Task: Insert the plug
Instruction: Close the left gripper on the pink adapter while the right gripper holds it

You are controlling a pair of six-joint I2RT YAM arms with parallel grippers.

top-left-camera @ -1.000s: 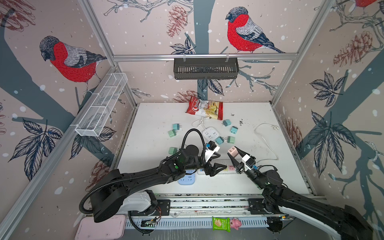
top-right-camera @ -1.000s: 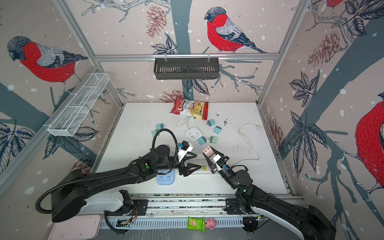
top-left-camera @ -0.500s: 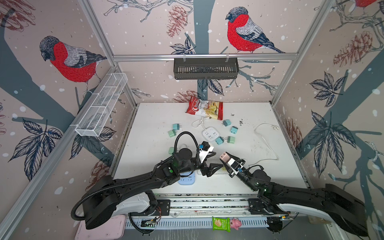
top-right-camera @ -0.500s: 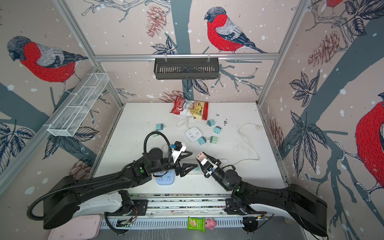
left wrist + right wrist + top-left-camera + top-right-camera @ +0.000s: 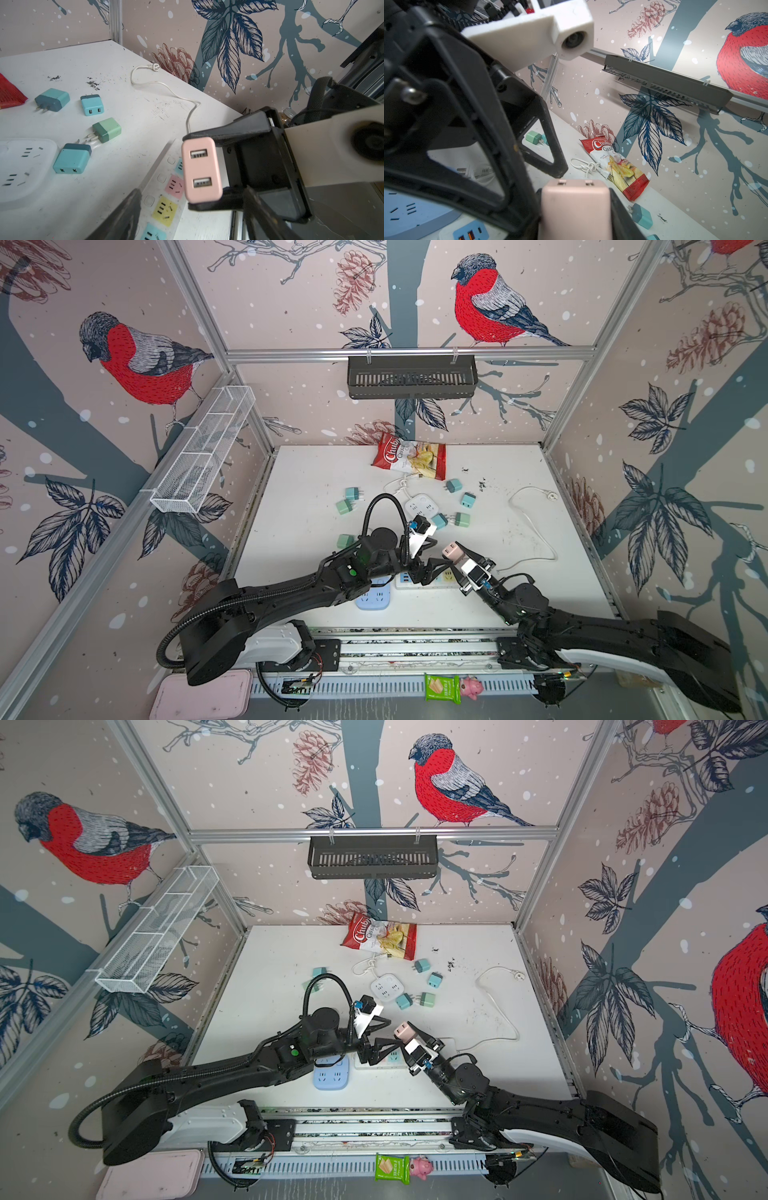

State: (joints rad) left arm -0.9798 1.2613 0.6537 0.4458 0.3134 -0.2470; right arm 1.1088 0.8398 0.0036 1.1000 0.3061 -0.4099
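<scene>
A pink plug [image 5: 451,551] [image 5: 402,1030] with two USB ports is held above the table's front middle. My right gripper [image 5: 454,555] [image 5: 575,207] is shut on its sides. The port face [image 5: 201,172] points at my left gripper [image 5: 434,556] [image 5: 192,189], which is open. Its fingers [image 5: 126,214] straddle the space just in front of the plug, and I see no contact. The prongs are hidden. Below both lies a white power strip [image 5: 161,178] [image 5: 442,578] with pink, yellow and blue sockets.
A light blue power strip [image 5: 374,597] lies under the left arm. Further back are a square white socket block [image 5: 422,506], several teal chargers such as [image 5: 72,159], a chip bag [image 5: 409,456] and a white cord [image 5: 536,522]. A black basket [image 5: 411,377] hangs on the back wall.
My right gripper has carried the pink plug to the left, close up to the left gripper's fingertips. The left gripper has shifted only slightly and stays open.
</scene>
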